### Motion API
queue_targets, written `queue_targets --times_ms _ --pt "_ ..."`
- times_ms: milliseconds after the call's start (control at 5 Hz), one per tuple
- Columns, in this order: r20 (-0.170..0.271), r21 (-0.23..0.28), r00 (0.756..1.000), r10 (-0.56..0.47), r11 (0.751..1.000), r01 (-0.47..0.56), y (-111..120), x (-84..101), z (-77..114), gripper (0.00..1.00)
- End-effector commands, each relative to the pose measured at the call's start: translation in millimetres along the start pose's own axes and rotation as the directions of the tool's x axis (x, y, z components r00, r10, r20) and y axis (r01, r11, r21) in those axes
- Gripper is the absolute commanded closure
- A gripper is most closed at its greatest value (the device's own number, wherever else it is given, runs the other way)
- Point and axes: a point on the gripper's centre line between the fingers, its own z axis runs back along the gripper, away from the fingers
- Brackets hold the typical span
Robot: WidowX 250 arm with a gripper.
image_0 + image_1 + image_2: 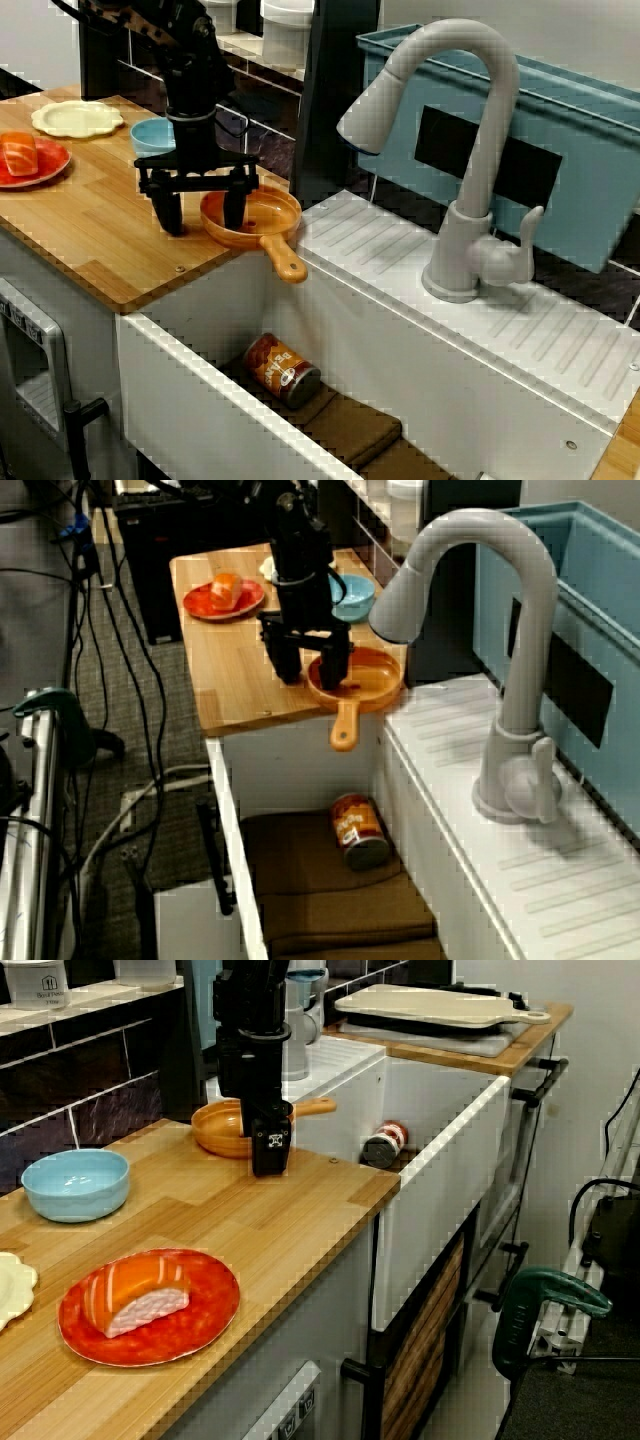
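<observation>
Claw [203, 222] stands spread wide with nothing in its hold, pointing straight down. In the view over the sink I read one finger inside the orange pan [265, 215] and the other outside it, so the pan's 9 o'clock rim sits between them. I cannot tell whether the tips touch anything. The pan lies at the corner of the tabletop [90, 230], just beside the sink [180, 370]. Its handle [285, 262] points to 5 o'clock and hangs over the basin.

My worry is that rim. It looks thin, curved and glossy, so a pinch there could slide off or lever the shallow pan up. With the handle already overhanging, I judge a nudge toward 3 o'clock could tip it down onto the can [283, 370], which lies on its side on a brown folded cloth [350, 425]. The outer finger could also scrape the matte, pale wood grain if I press low. The round, smooth blue bowl [152, 135] sits near the arm at 11 o'clock, within reach of a careless swing.
</observation>
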Motion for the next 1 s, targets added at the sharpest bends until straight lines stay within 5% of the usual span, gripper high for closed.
queue_targets --times_ms 0,800 --pt "0.024 -0.004 1.0 0.011 1.0 -0.011 11.8 13.6 10.6 0.0" --pt "0.014 0.052 1.0 -0.025 0.998 0.024 18.3 40.4 15.7 0.0"
